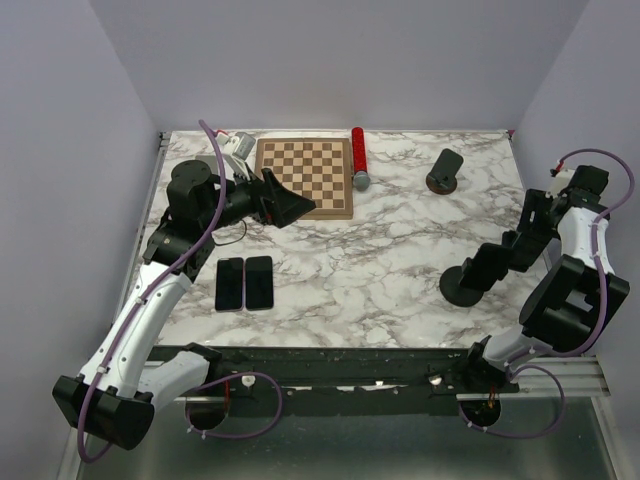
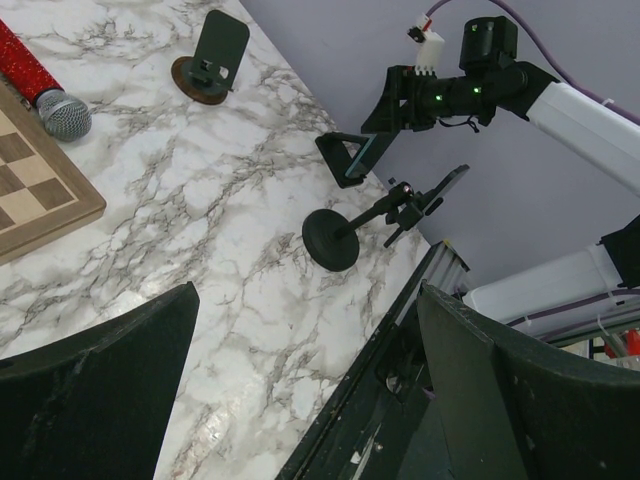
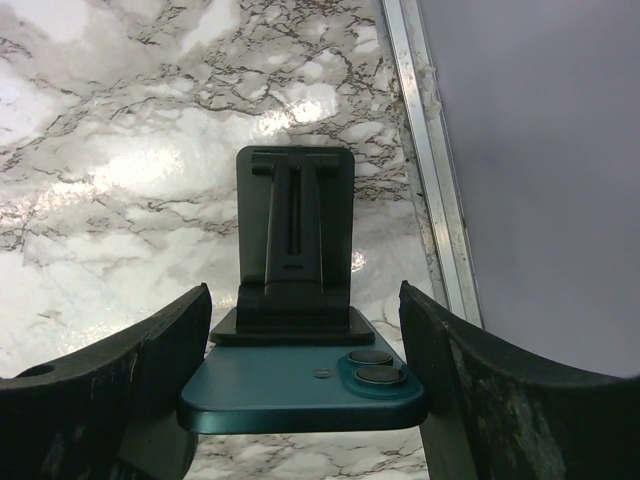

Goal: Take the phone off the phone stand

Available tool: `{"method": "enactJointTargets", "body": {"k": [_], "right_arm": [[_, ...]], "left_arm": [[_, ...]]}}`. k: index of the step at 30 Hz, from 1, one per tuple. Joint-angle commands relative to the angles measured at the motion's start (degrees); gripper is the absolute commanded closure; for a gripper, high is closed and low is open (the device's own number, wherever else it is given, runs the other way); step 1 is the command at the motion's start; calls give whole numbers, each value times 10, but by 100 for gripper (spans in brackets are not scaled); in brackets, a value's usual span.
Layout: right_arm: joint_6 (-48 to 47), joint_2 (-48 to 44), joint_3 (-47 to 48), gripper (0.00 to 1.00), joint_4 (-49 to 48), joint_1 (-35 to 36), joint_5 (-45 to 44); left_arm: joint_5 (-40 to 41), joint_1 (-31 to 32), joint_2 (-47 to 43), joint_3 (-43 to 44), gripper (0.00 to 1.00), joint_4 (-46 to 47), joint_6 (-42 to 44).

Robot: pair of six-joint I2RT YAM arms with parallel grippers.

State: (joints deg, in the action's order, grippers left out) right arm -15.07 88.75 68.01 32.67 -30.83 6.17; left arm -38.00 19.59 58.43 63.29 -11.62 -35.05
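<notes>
Marble table [image 3: 120, 120] fills most of the right wrist view, with a metal rail along its right edge. The right pincer [image 3: 305, 300] is closed on the teal phone [image 3: 300, 388]. Both fingers press its long sides and it lies flat between them, camera lenses up, near the roots of the fingers. Just beyond the fingertips stands the black phone stand [image 3: 295, 235], its back plate upright and its ledge close under the phone's far edge. From this view I cannot tell whether phone and ledge touch. In the left wrist view the phone appears to still rest on the stand, so I judge it not yet lifted free.

The left pincer [image 2: 308, 290] hovers wide open over the table, well away from the right one and holding nothing.

The step in hand looks like the lift-off. The next move calls for drawing the phone back from the stand, keeping it level, and setting it on bare marble before releasing.
</notes>
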Motion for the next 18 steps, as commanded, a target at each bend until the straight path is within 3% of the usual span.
{"method": "enactJointTargets", "body": {"k": [1, 9, 12, 15, 18], "right_arm": [[-8, 5, 5, 36, -10, -4, 24], [-15, -12, -8, 70, -17, -4, 27], [-11, -17, -5, 79, -11, -4, 18], [-11, -35, -13, 99, -15, -4, 11], [-3, -51, -22, 99, -24, -4, -6]], "left_arm": [[-7, 1, -2, 3, 2, 13, 0], [-6, 0, -5, 3, 2, 15, 0], [-7, 1, -8, 3, 2, 15, 1], [-6, 1, -10, 3, 2, 16, 1], [-5, 1, -14, 2, 2, 16, 1]]}}
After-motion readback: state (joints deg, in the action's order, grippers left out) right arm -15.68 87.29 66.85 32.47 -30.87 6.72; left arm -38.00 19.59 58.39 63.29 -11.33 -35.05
